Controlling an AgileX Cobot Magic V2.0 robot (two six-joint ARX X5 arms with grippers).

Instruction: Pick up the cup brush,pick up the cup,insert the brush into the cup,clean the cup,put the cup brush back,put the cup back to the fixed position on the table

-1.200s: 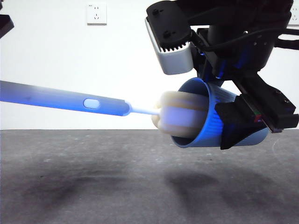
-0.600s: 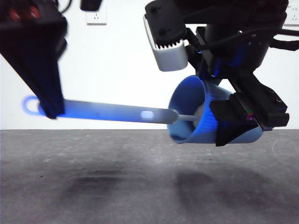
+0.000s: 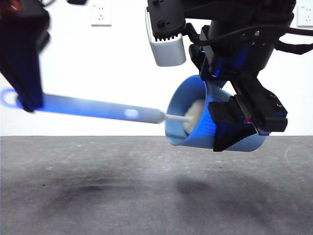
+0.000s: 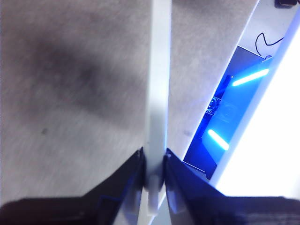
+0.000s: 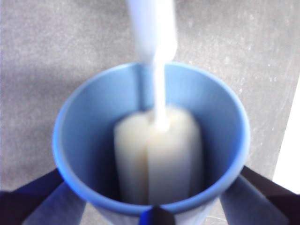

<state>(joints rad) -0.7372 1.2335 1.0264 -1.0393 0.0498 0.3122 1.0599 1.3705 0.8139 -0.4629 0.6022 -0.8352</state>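
The blue cup [image 3: 195,122] lies on its side in the air above the table [image 3: 146,191], mouth toward the left of the front view. My right gripper [image 3: 244,125] is shut on the cup [image 5: 150,140]. The cup brush [image 3: 98,108] runs nearly level; its cream sponge head [image 3: 194,115] is inside the cup, seen in the right wrist view [image 5: 157,154]. My left gripper [image 3: 27,83] is shut on the brush handle [image 4: 157,93] near its white looped end [image 3: 7,97], its jaws pinching it from both sides [image 4: 152,171].
A white wall with a socket [image 3: 100,14] stands behind the table. Dark shadows of the arms lie on the table below the cup and brush.
The sponge head went from the cup's mouth deep inside, then drew back a little. The cup shifted left and tilted. The left gripper came into the front view.
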